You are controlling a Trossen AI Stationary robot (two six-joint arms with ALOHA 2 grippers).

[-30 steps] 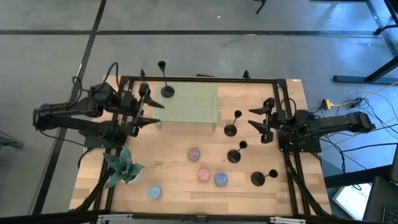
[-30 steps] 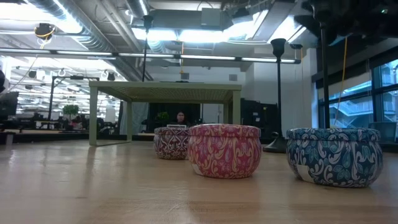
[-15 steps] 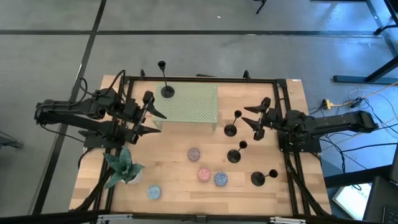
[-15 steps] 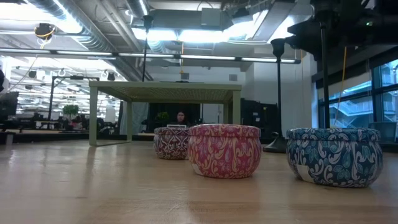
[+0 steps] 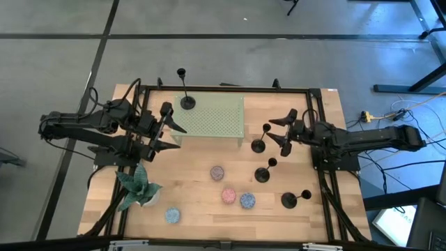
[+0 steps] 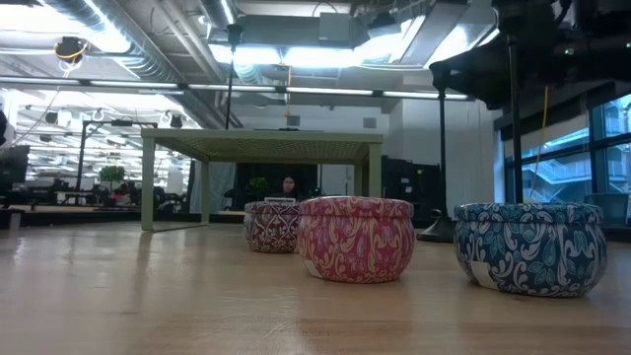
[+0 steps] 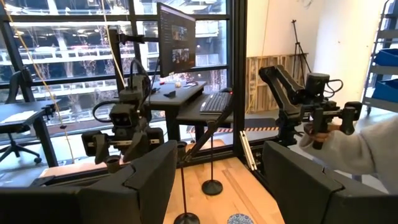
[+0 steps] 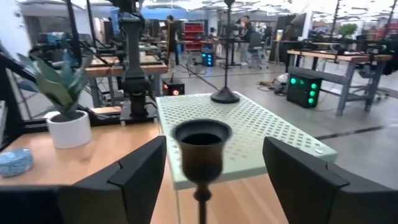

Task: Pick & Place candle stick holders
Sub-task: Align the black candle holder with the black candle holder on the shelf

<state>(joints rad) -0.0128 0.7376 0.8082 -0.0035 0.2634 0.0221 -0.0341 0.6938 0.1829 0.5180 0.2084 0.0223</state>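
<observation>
The right gripper stands open around the nearest candle stick holder beside the green shelf; it seems rigid, top-heavy, best gripped at the stem.

grey floor, big windows, ceiling lights

One black candle stick holder upright on green shelf, three holders seemingly upright on table
</observation>
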